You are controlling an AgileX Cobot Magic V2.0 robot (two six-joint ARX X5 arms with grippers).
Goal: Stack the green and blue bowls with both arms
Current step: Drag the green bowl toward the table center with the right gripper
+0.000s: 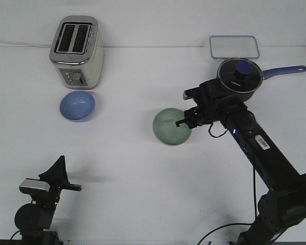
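Note:
The pale green bowl (pixel 168 127) sits near the table's middle, tipped so its face looks almost round. My right gripper (pixel 185 121) reaches in from the right and grips the bowl's right rim, one finger inside it. The blue bowl (pixel 77 106) rests upright on the table just in front of the toaster, at the left. My left gripper (pixel 69 174) hangs low at the near left corner, far from both bowls, with its fingers nearly closed and nothing between them.
A silver toaster (pixel 76 51) stands at the back left. A dark saucepan (pixel 242 79) with a glass lid and blue handle sits behind my right arm, and a clear lidded container (pixel 233 47) lies at the back right.

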